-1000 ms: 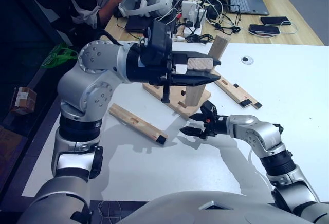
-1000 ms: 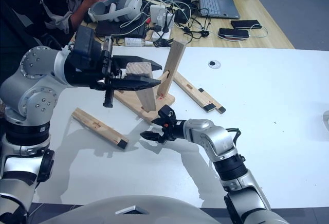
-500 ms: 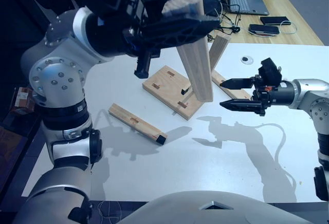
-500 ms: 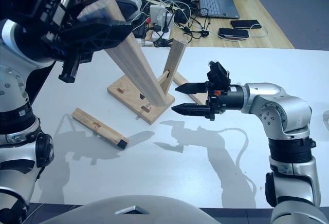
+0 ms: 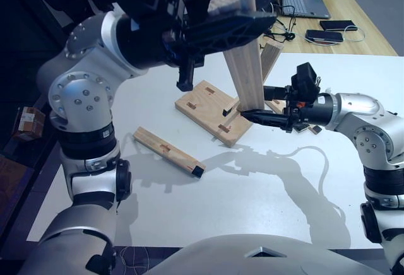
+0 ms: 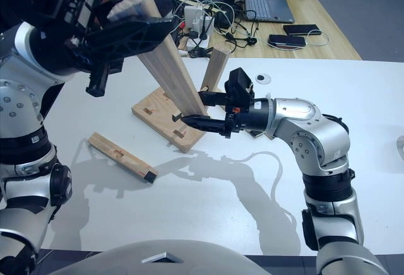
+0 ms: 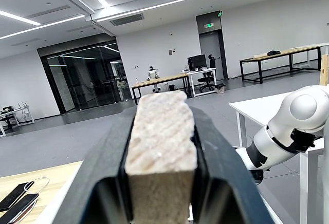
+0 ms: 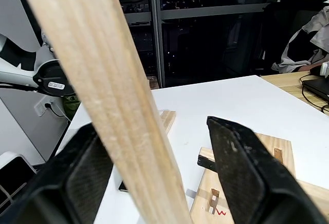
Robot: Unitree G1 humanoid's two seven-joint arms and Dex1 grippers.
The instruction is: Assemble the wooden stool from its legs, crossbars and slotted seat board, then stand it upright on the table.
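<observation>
Stool leg (image 5: 245, 67), pinched by the left hand (image 7: 160, 126), now has the spread right hand (image 5: 254, 101), in from 3 o'clock, bracketing its foot, likely for slotting.

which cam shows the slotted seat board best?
Left eye view: the seat board lies flat on the table, top face and slots open to the camera. Right eye view is similar, the held leg covering more. Right wrist view catches a large part, with two slots.

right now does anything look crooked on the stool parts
Yes. The held leg clamped in the left gripper leans over the seat board instead of standing square. The right gripper straddles its lower end, open.
</observation>
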